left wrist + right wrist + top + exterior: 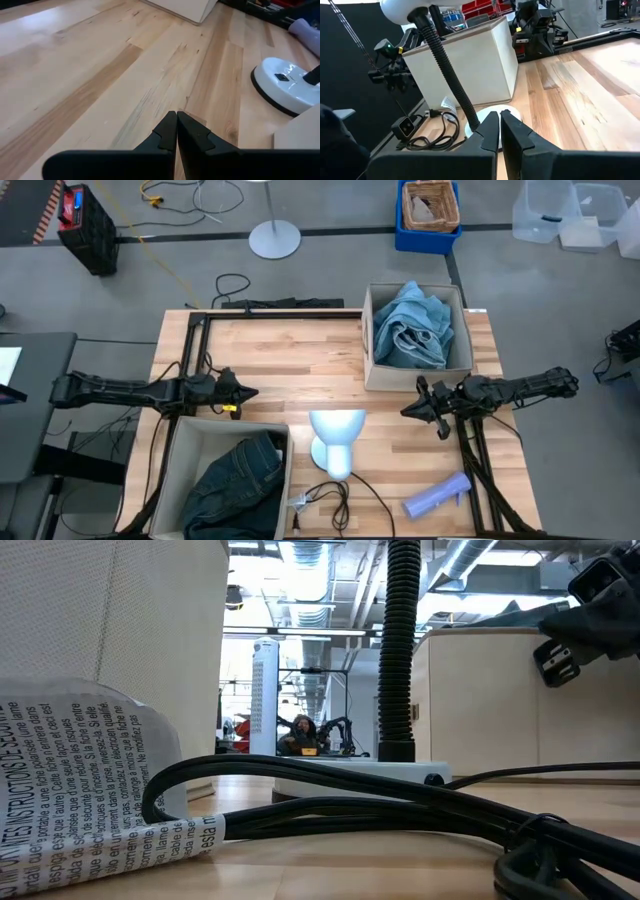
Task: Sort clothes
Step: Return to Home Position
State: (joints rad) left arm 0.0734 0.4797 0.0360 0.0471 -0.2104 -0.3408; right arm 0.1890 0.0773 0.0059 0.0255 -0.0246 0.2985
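Note:
Dark blue-green jeans (pixel 238 480) lie in the beige box (pixel 172 470) at the near left. A pale blue garment (pixel 410 328) lies bunched in the beige box (pixel 372 370) at the far right. The black garment and the teal shirt are out of view. My left gripper (pixel 252 392) is shut and empty above the bare table, just beyond the near left box; its shut fingers show in the left wrist view (pixel 177 125). My right gripper (pixel 405 411) is shut and empty above the table, just nearer than the far right box, and shows in its wrist view (pixel 500 125).
A white lamp (pixel 336 438) on a round base stands at the middle near the front edge, its black cable (pixel 340 500) coiled beside it. A lilac bottle (pixel 437 495) lies at the near right. Bare wood (pixel 290 355) lies between the two grippers and beyond.

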